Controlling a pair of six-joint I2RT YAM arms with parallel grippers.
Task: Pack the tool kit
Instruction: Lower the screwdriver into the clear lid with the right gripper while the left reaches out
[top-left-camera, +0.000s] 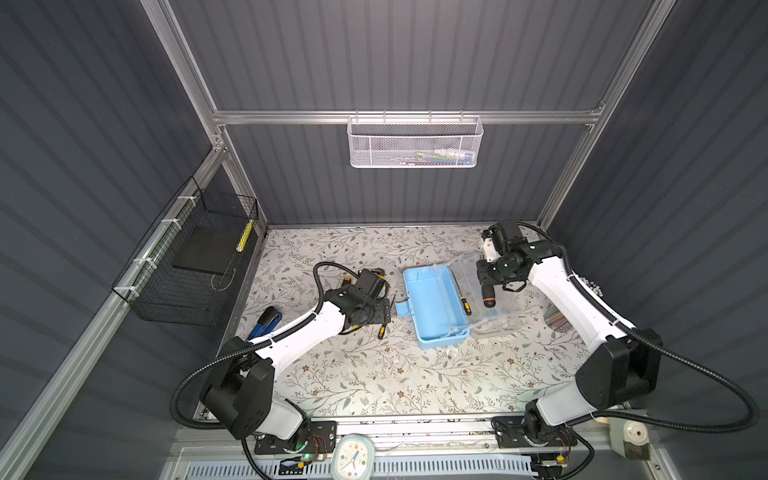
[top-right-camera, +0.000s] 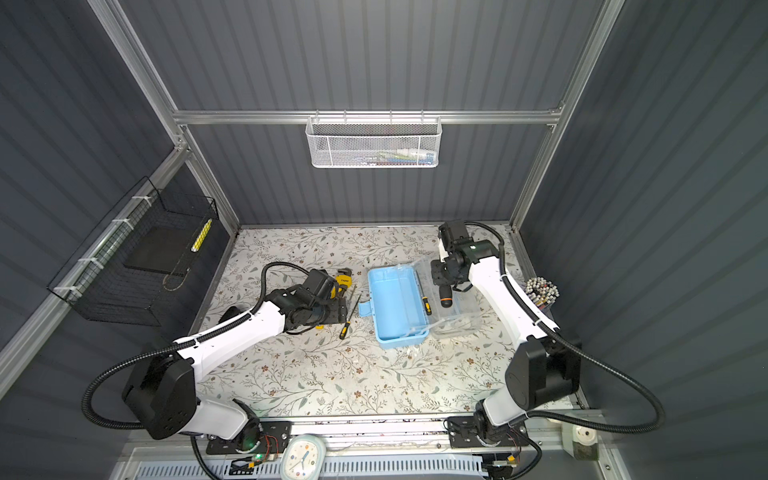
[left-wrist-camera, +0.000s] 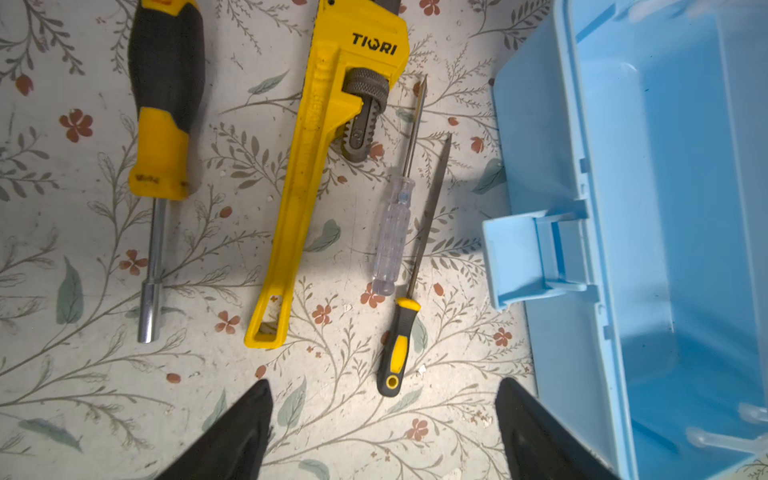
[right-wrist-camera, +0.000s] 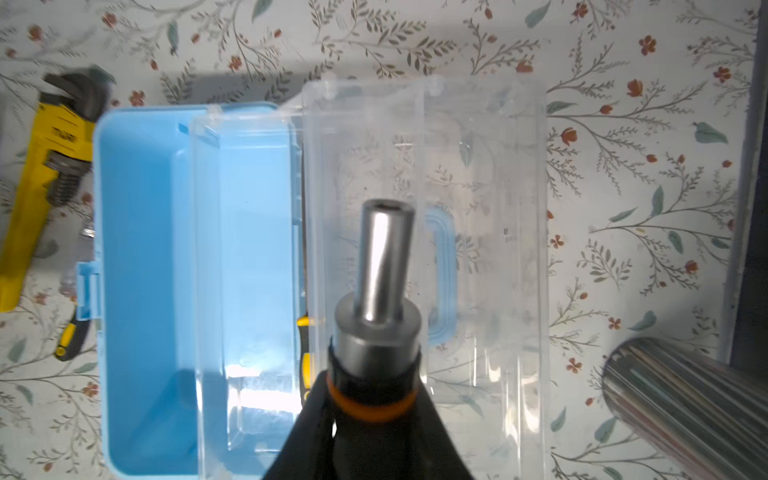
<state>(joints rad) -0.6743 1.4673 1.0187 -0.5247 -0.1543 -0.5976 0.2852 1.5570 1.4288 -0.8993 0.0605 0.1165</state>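
Only writing I can read from here is "TIORI" in black on the yellow wrench. Nothing else carries a legible label.

Count: one blue case sits open mid-bench, with its clear lid flopped flat on the side toward the right arm. The blue part looks bare inside.

Four tools lie side by side on the bench, just beside the case's latch side: one yellow-black nut driver, the wrench, one clear screwdriver and one file with a yellow-black grip. The clear screwdriver and the file lie just about touching. A fifth, a small screwdriver, lies along the seam between case and lid.

The left hand hovers over that row with its fingers spread wide, nothing between them.

The right hand is pinching a sixth tool, a black driver with an orange ring and a steel socket shaft, held above the lid.
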